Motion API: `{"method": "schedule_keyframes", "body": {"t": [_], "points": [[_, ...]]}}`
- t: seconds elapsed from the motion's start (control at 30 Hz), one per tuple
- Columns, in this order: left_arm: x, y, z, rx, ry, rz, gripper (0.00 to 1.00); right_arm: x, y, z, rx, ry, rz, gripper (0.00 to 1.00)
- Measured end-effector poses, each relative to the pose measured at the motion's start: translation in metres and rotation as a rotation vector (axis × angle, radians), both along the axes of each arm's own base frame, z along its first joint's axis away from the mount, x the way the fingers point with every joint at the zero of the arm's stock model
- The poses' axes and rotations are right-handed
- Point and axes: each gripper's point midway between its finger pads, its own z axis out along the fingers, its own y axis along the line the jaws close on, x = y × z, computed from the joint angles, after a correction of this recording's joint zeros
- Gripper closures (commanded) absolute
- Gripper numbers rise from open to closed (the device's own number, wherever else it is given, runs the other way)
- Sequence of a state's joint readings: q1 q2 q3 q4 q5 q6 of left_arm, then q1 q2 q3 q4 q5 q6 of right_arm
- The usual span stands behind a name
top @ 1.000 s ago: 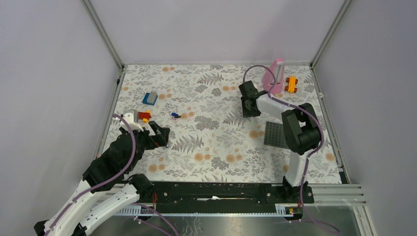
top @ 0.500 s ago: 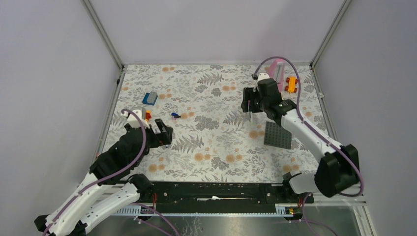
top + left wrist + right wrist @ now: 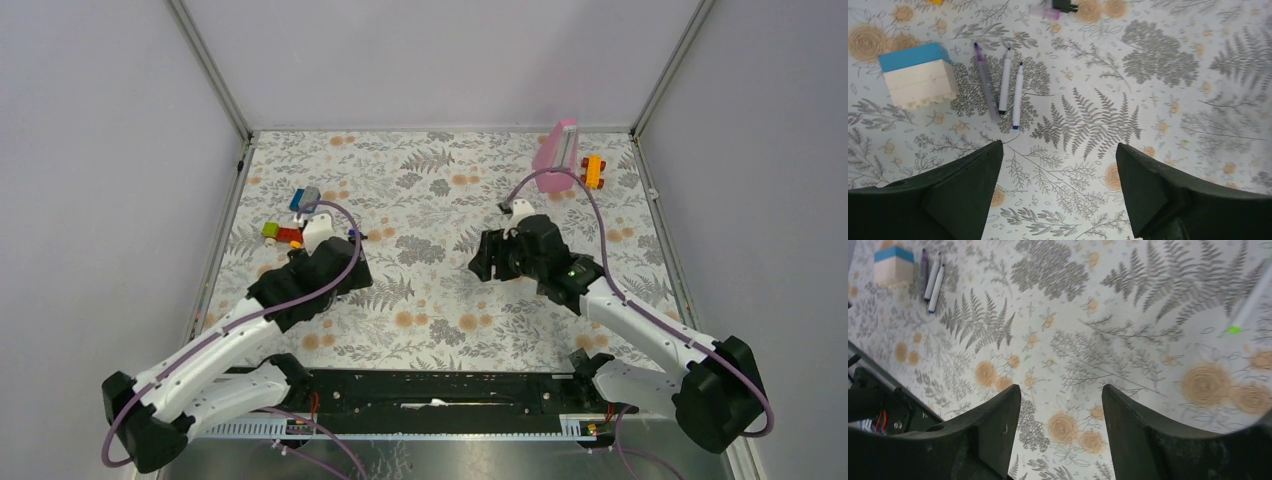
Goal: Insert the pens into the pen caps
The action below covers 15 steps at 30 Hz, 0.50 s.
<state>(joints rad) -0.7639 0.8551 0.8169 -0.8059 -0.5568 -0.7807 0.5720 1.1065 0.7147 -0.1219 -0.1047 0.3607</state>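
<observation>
Pens (image 3: 1004, 82), three of them, lie side by side on the flowered cloth (image 3: 1158, 75) just ahead of the left claw (image 3: 1059, 145) and a little to its left. A blue-marked one is nearest the claw, a black-tipped one is in the middle and a violet-tipped one is on the outside; all are close together, nearly parallel and pointing away from the claw. That claw hangs above the cloth with its two dark fingers (image 3: 948, 200) spread wide and nothing between them. Just left of the violet pen sits a white block (image 3: 918, 75) with a blue top. Farthest ahead of this claw, at the upper edge of its wrist view, two small caps (image 3: 1064, 5) lie next to each other, one dark and one pale violet, well apart from the pens. The right claw (image 3: 1062, 389) is likewise spread and empty over bare cloth. Ahead of it and to its right shows a blurred green-tipped pen (image 3: 1245, 307) with a white barrel; whether it rests on the cloth I cannot tell. Far ahead of it to the left, the three pens and the block appear small. From above, the two claws are well apart, and a pink stand (image 3: 557, 150) with an orange brick (image 3: 593, 170) beside it stands well away from the right claw at the table's far edge.
</observation>
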Motion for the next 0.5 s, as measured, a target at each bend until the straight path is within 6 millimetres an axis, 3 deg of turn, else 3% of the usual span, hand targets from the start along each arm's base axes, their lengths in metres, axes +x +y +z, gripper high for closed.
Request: {"method": "schedule_keyframes", "body": {"t": [0.13,0.37,0.5], "points": [[0.004,0.008,-0.019,0.042,0.067,0.069,0.15,-0.018,0.016,-0.014,0.006,0.012,0.056,0.34],[0.023,0.043,-0.035,0.052,0.117,0.237,0.27,-0.021,0.005,-0.047,-0.037,0.034,0.017,0.34],[0.034,0.047,-0.052,0.047,0.154,0.274,0.37,-0.016,0.006,-0.051,-0.045,0.024,0.01,0.35]]}}
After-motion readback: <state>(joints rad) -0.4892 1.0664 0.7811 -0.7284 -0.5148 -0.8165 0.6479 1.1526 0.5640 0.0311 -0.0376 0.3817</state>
